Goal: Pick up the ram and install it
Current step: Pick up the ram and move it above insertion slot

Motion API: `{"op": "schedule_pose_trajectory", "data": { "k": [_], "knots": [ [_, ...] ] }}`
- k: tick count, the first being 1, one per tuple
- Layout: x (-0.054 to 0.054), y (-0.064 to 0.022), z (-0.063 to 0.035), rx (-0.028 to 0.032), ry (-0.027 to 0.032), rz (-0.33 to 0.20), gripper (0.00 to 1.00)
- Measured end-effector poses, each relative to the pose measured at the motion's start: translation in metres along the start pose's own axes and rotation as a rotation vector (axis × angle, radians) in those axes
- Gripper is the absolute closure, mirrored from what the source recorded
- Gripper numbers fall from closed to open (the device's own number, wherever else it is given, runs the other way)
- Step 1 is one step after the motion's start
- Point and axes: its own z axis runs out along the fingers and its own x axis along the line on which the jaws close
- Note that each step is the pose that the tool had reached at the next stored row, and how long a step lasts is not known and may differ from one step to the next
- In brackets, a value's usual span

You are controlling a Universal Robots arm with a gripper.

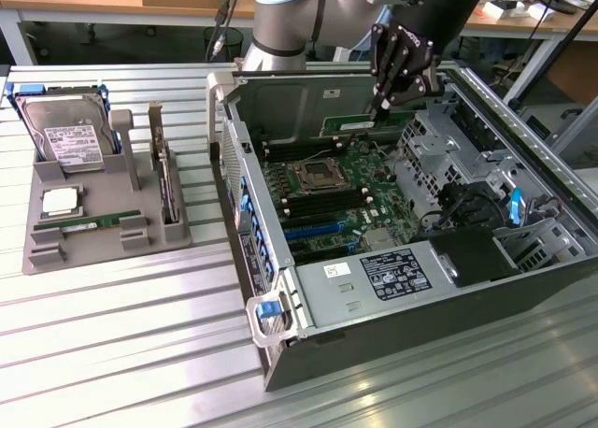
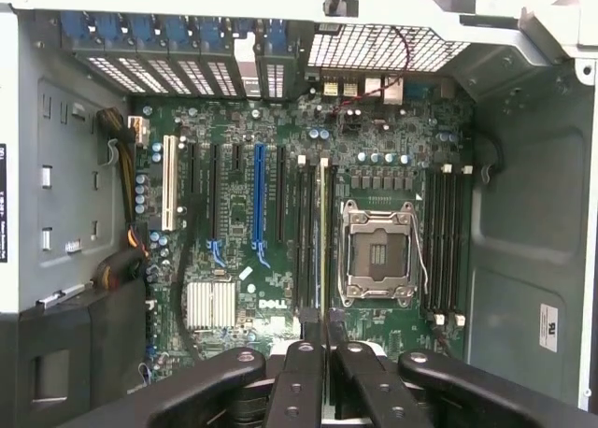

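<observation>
Slatted metal table [image 1: 121, 335], carrying everything.

Open computer case [image 1: 392, 339] lying on its side. The gripper [image 1: 381, 106] hangs over its far end, above the motherboard [image 2: 234, 260].

Grey parts tray [image 1: 93, 250], well apart from the gripper and outside the case. It holds a hard drive [image 1: 61, 134] and a spare green stick [image 1: 89, 224] lying flat.

Processor socket [image 2: 377, 255], empty with its frame down, sits just beside the line under the gripper.

Black memory slots [image 2: 305, 232] run lengthwise almost directly beneath the fingers [image 2: 299, 381].

The ram [image 2: 324, 241]:
- Seen edge-on from the wrist as a thin strip running out from between the fingers.
- In the exterior view it is a green bar [image 1: 360, 125] just below the fingertips.
- The jaws are drawn close together and clamped on it, gripping the two flat faces near mid-length.
- It is carried above the board, lined up with the slots, and not yet seated as far as I can judge.

Handling, my judgement:
- Very light, stiff along its length, thin enough to snap or flex if twisted.
- The chips and the contact edge are fragile.
- The flat faces are smooth, so a mid-length pinch keeps it level. A grip near one end would let it tip.
</observation>
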Motion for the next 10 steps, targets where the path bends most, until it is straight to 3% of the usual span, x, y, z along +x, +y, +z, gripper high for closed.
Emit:
{"op": "schedule_pose_trajectory", "data": {
  "k": [5, 10],
  "knots": [
    [0.000, -0.0120, -0.0005, 0.0000, 0.0000, 0.000, 0.88],
    [0.000, -0.0184, -0.0008, 0.0000, -0.0001, 0.000, 0.88]
  ]
}}
